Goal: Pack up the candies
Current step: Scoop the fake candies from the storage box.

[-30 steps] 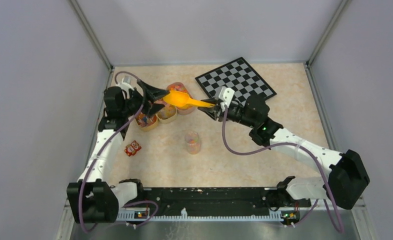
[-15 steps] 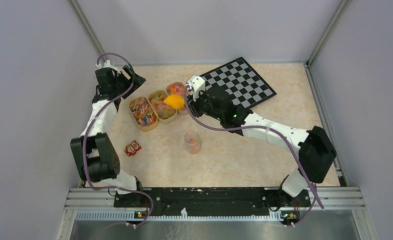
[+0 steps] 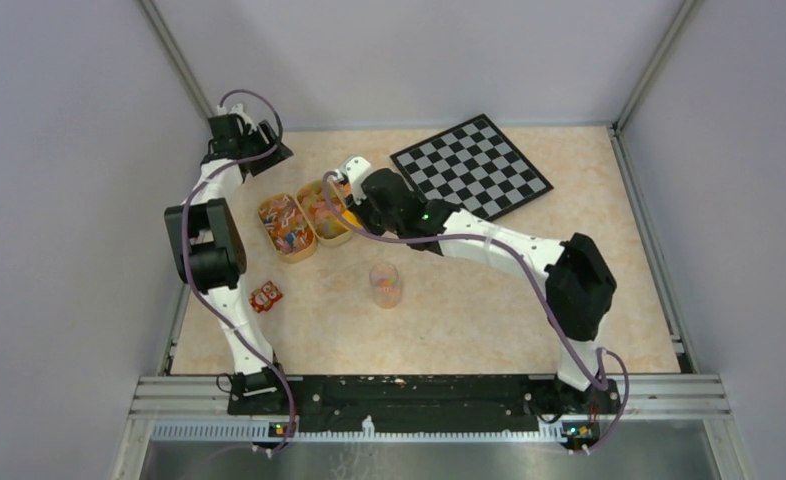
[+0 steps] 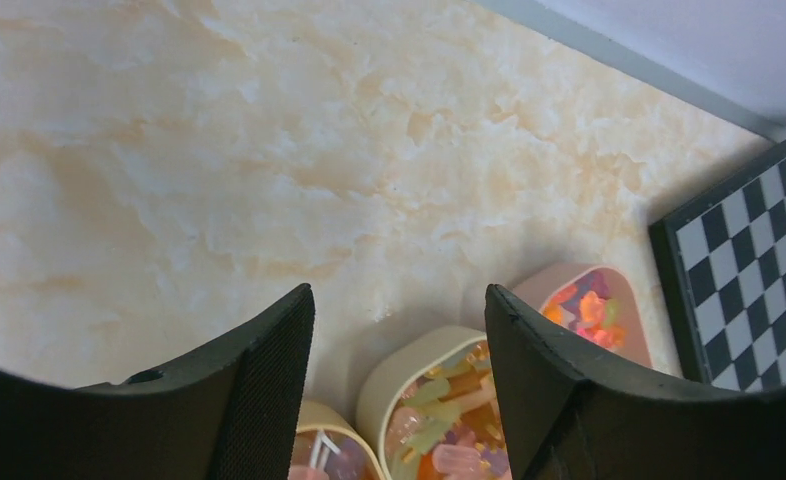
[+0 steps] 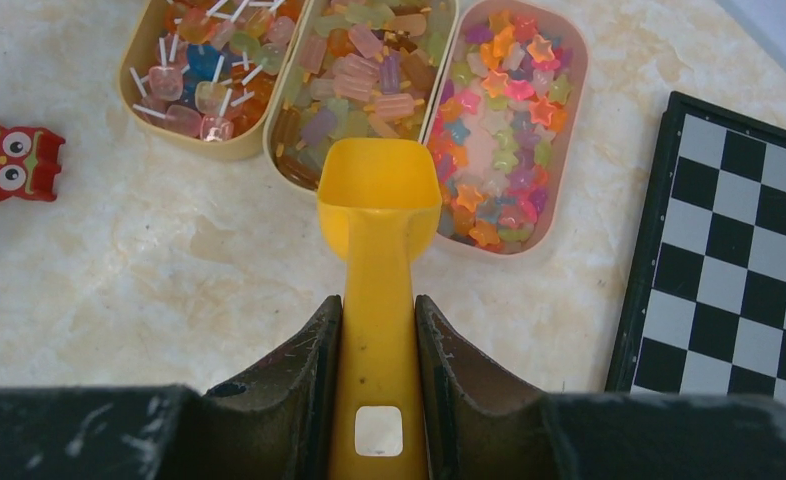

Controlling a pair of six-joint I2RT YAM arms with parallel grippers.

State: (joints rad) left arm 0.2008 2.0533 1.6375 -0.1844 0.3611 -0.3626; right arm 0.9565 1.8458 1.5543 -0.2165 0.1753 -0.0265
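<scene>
The candies fill three oval trays: lollipop shapes in the left tray [image 5: 204, 65], bar shapes in the middle tray [image 5: 359, 70] and stars in the pink right tray [image 5: 504, 130]. My right gripper [image 5: 379, 320] is shut on the handle of the yellow-orange scoop [image 5: 379, 215]. The scoop's bowl looks empty and hovers over the near ends of the middle and right trays. From above, my right gripper [image 3: 354, 208] hides the right tray. My left gripper [image 4: 399, 300] is open and empty, above bare table behind the trays, at the far left [image 3: 272, 158]. A clear jar [image 3: 385, 285] with some candies stands nearer, lidless.
A chessboard [image 3: 472, 165] lies at the back right, close to the pink tray [image 4: 594, 305]. A red owl figure [image 3: 265, 296] lies near the left front, also in the right wrist view [image 5: 9, 160]. The left wall stands close beside the left arm.
My left gripper has pulled away from the scoop to the far left corner. My right gripper has carried the scoop left and lower, over the trays.
</scene>
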